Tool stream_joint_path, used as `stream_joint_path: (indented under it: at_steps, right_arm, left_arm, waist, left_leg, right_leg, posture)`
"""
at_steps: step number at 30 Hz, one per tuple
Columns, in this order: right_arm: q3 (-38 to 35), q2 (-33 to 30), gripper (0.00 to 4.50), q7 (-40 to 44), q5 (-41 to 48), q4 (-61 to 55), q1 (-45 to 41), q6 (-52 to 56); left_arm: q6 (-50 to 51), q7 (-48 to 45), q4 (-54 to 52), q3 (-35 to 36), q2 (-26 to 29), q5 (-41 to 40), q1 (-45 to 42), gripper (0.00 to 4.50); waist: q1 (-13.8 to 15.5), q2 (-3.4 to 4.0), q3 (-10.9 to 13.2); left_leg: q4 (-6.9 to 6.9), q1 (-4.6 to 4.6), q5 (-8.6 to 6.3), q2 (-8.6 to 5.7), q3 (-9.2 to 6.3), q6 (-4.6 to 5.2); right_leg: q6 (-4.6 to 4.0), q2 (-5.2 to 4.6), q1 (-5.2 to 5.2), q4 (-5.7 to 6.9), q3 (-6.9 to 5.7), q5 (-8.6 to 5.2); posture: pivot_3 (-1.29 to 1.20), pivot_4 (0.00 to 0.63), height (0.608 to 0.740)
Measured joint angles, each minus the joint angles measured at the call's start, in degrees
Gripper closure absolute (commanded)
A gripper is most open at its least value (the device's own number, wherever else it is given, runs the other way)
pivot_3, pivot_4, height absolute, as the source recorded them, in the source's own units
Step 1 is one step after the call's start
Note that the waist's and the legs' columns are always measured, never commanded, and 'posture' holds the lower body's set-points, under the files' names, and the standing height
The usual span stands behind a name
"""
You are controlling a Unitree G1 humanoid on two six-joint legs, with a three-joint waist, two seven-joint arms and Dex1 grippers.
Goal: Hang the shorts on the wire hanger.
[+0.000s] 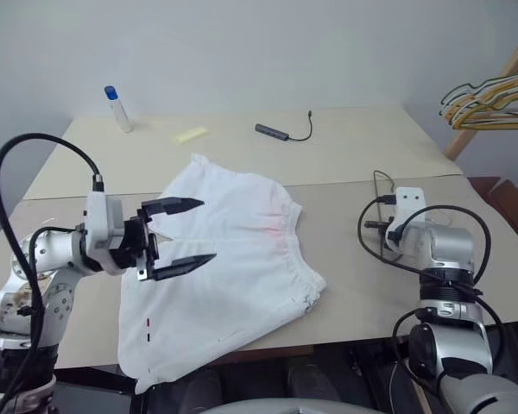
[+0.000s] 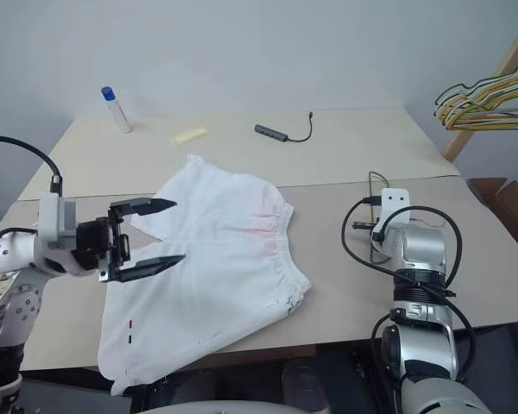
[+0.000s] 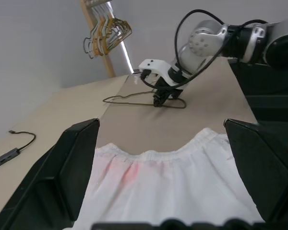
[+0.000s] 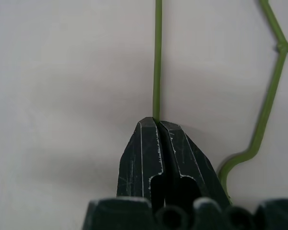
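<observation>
Olive wire hanger [image 3: 144, 99] flat on table, clamped by right pincer [image 4: 157, 125]; left pincer [image 1: 183, 231] apart above shorts [image 1: 233, 276].

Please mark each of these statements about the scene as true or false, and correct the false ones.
1. The right claw is shut on the wire hanger. True.
2. The left claw holds the shorts in the air. False: its fingers are open above the shorts, which lie flat on the table.
3. The wire hanger lies on the table beside the waistband of the shorts, apart from it. True.
4. A bunch of hangers lies on top of the shorts. False: it hangs on a wooden rack beyond the table's right side.
5. A bottle with a blue cap stands at the table's far left. True.
</observation>
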Motion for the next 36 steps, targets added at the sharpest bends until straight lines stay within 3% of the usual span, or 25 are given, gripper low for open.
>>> stream_joint_path:
  at_steps: [6, 14, 21, 28, 31, 36]
  right_arm:
    - [5.54, -0.26, 4.48, 5.73, 1.19, -15.9, 1.24, -5.17]
    - [16.45, -3.17, 4.48, 17.54, 2.04, -33.91, 9.18, -20.57]
    - [22.95, -3.17, 4.48, 20.16, -1.25, -38.26, 12.52, -32.47]
    - [26.63, -2.8, 4.48, 20.74, -5.82, -38.73, 14.12, -40.87]
    - [28.47, -2.63, 4.5, 20.76, -7.91, -38.66, 14.63, -42.91]
    - [29.52, -2.19, 4.5, 20.68, -10.2, -38.45, 14.99, -44.87]
  left_arm:
    - [16.61, 16.89, 5.07, -4.37, -5.81, 2.95, -8.02, 0.0]
    - [32.48, 29.28, 5.58, 3.04, -19.84, -18.35, -12.6, 0.0]
    - [33.76, 35.91, 4.89, 5.09, -24.49, -25.22, -13.51, 0.0]
    - [33.08, 40.58, 5.09, 5.33, -26.62, -26.41, -14.82, 0.0]
    - [31.87, 41.48, 5.1, 5.37, -27.52, -26.39, -14.82, 0.58]
    - [29.78, 42.98, 5.46, 5.84, -28.21, -26.24, -14.85, 2.2]
  waist:
    - [0.05, 0.16, 0.08]
    - [0.5, 0.14, 0.07]
    - [0.64, 0.11, 0.06]
    - [1.4, 0.1, 0.05]
    - [1.72, 0.1, 0.05]
    - [1.81, 0.08, 0.04]
  left_leg:
    - [0.02, -0.46, 0.0, -0.04, -0.13, 0.0]
    - [0.26, -0.66, 0.0, -0.12, -0.28, 0.0]
    - [0.3, -0.65, 0.0, -0.16, -0.29, -0.01]
    - [0.35, -0.61, 0.0, -0.18, -0.29, -0.01]
    - [0.35, -0.62, 0.0, -0.2, -0.28, -0.01]
    - [0.38, -0.62, 0.0, -0.2, -0.28, -0.01]
  right_leg:
    - [0.06, -0.03, -0.36, 0.02, -0.04, 0.03]
    - [0.18, -0.16, -0.36, 0.03, -0.14, 0.11]
    - [0.18, -0.14, -0.31, -0.01, -0.14, 0.12]
    - [0.17, -0.13, -0.27, 0.0, -0.13, 0.13]
    - [0.17, -0.14, -0.27, -0.01, -0.13, 0.13]
    - [0.16, -0.14, -0.26, -0.01, -0.13, 0.13]
  posture:
    - [-0.05, 0.0, 0.74]
    - [-0.05, 0.0, 0.74]
    - [-0.05, 0.0, 0.74]
    - [-0.05, 0.0, 0.74]
    - [-0.06, 0.0, 0.74]
    - [-0.06, 0.0, 0.74]
